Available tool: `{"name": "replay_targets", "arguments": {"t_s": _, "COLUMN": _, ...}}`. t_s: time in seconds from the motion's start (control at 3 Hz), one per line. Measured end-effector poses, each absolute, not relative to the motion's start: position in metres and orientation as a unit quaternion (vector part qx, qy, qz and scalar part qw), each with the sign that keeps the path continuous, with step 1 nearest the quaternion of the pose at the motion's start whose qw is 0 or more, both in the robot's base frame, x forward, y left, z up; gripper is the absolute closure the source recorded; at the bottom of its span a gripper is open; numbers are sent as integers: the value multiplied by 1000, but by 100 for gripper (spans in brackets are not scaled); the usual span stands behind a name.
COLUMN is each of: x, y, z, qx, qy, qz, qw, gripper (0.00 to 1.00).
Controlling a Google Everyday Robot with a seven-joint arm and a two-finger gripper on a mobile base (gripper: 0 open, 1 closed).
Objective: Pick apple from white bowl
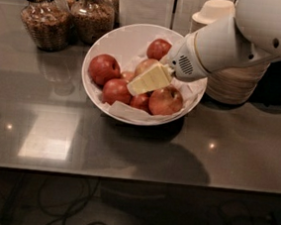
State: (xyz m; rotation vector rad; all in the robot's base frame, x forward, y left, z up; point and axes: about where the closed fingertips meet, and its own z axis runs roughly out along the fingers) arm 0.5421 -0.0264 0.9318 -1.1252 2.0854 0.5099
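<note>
my claw [149,79] hangs low in the white bowl [119,37], right against the pale apple [144,65] at its middle. i cannot tell if it's apart or together. my worry is the crowding red apples [104,68] (packed close) deflecting it, so the apple rolls away.

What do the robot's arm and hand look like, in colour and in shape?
The arm is glossy white, made of thick, rounded shells with a thin seam between two segments. Near the wrist there is a small grille of dark slots. The hand is pale yellow and wedge-shaped; it is over the white bowl. No cables or writing show.
</note>
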Motion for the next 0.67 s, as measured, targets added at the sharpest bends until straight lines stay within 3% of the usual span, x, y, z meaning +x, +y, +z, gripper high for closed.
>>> {"name": "replay_targets", "arguments": {"t_s": 0.67, "x": 558, "y": -23, "z": 930, "qx": -426, "qy": 810, "qz": 174, "qw": 362, "gripper": 23}}
